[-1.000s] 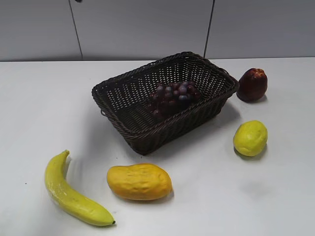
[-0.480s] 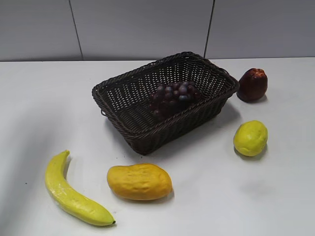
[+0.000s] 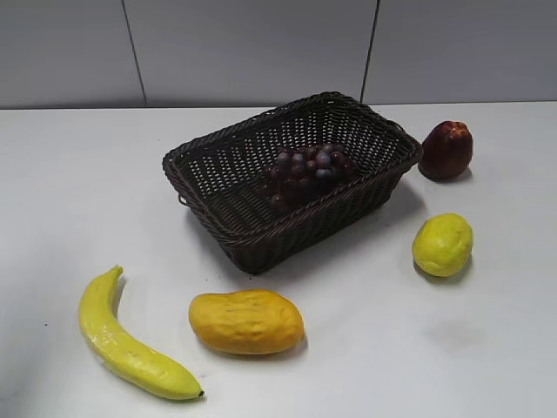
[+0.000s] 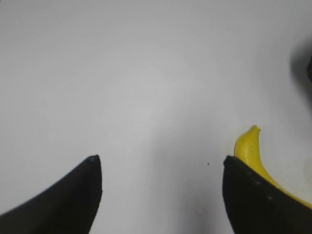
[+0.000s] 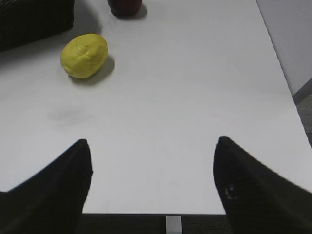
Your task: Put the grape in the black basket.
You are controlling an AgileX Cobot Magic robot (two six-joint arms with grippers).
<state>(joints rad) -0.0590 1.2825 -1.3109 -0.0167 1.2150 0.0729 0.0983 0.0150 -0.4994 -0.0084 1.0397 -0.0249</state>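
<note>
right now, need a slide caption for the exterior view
Grape bunch lying inside the black basket, with banana, mango, lemon and red fruit around it on the table.

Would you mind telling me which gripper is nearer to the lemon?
Right. The right gripper has the lemon ahead of it to its left; the left gripper sees only the banana, across the table from the lemon.

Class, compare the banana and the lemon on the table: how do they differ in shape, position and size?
The banana is long and curved; the lemon is short and rounded. The banana lies at the front left, the lemon to the right of the black basket. The banana is clearly longer. Both are yellow and rest on the white table, outside the basket.
</note>
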